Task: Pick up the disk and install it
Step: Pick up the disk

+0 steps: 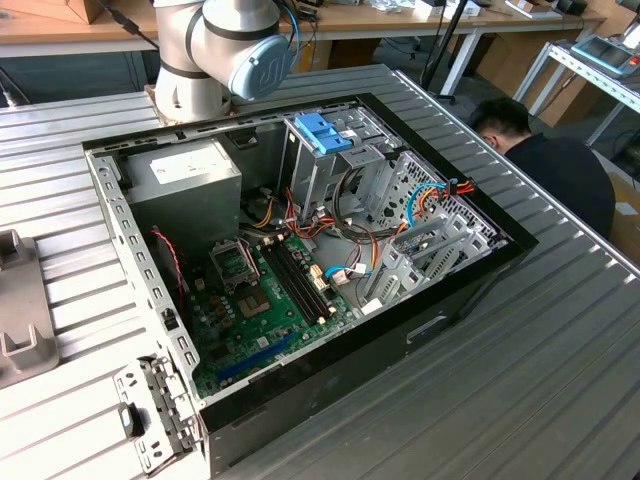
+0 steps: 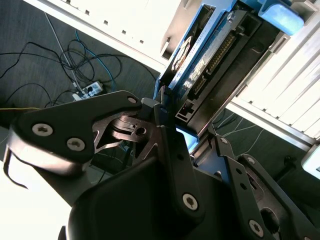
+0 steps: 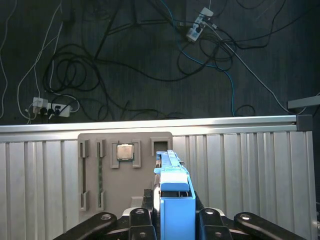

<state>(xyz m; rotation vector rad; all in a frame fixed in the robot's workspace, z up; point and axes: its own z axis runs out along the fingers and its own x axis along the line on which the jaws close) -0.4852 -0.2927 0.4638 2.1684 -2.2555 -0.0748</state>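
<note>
Clamping the disk, flat grey metal drive in light blue plastic carrier, edge-on for slotting: first wrist view, black gripper jaws pinch it over grey fixture plate. Second wrist view, same. Exterior view: silver drive cage, open black case's one o'clock, likely destination.

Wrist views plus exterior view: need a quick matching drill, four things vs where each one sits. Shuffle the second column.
Things
1. disk
2. processor chip
3. power strip
4. motherboard

Places
A. on the dark floor
B. inside the open computer case
C. gripped between the jaws
D. in a pocket of the grey fixture tray

Pairs: 1-C, 2-D, 3-A, 4-B
</note>
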